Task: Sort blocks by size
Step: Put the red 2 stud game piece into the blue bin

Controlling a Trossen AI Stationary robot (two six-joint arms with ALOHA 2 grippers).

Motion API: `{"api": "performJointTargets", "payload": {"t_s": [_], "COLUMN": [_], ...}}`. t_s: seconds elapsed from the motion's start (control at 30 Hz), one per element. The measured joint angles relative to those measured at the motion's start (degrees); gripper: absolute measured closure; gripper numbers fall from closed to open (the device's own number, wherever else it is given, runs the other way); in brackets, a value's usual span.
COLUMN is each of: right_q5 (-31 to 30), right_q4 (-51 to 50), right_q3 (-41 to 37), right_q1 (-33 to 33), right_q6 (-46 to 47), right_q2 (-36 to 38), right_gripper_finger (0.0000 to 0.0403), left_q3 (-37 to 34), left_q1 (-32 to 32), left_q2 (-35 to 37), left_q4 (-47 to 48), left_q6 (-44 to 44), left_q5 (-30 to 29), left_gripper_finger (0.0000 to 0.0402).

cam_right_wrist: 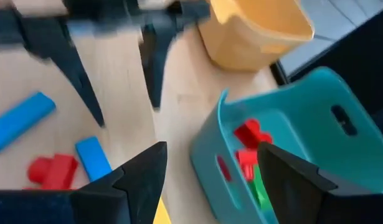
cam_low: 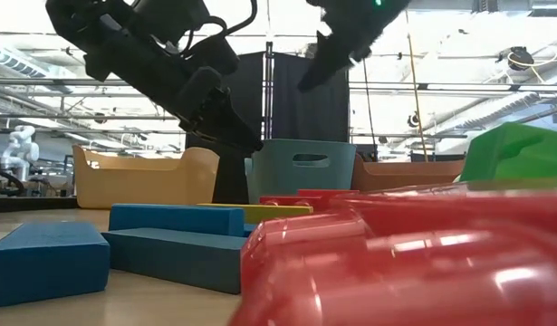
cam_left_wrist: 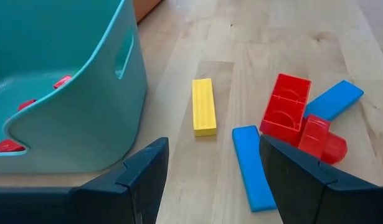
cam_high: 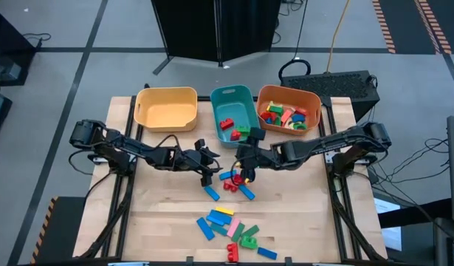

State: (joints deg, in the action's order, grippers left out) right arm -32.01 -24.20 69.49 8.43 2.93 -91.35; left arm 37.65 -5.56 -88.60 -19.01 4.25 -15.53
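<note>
Hard glossy plastic, light and stiff, the blocks [cam_high: 234, 183] at mid-frame on the surface I judge slippery, so I'd pinch the yellow bar [cam_left_wrist: 203, 106] across its narrow sides, both left tool [cam_high: 210, 171] and right tool [cam_high: 246, 170] part open, empty.

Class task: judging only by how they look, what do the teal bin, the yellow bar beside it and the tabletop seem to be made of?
Teal bin: probably moulded plastic, smooth with a soft sheen; thin curved wall and a cut-out handle slot.
Yellow bar: seemingly matte, with faint ribbed lines on top; plastic or foam, the look leaves it open.
Tabletop: light wood or wood-look board, with visible grain and plank seams.
</note>
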Motion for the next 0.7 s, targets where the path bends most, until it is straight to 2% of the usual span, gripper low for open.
{"api": "performJointTargets", "payload": {"t_s": [0.2, 0.4, 0.5, 0.7], "right_q5": [1.1, 6.9, 11.0, 12.8], "right_q4": [6.3, 16.0, 19.1, 22.7], "right_q3": [-8.0, -15.3, -17.5, -21.9], "right_q1": [0.8, 1.9, 2.3, 3.0], "right_q6": [3.9, 5.4, 6.4, 8.7], "right_q2": [1.7, 4.6, 4.7, 4.5], "right_gripper_finger": [0.0165, 0.0165, 0.0165, 0.0165], "left_q3": [0.0, 0.0, 0.0, 0.0], "left_q1": [-0.6, -0.6, -0.6, -0.6], "left_q2": [0.0, 0.0, 0.0, 0.0], "left_q4": [-0.2, -0.1, 0.1, 0.1], "left_q6": [0.0, 0.0, -0.2, -0.5], "left_q5": [0.0, 0.1, 3.0, 4.5], "left_gripper_finger": [0.0160, 0.0160, 0.0160, 0.0160]}}
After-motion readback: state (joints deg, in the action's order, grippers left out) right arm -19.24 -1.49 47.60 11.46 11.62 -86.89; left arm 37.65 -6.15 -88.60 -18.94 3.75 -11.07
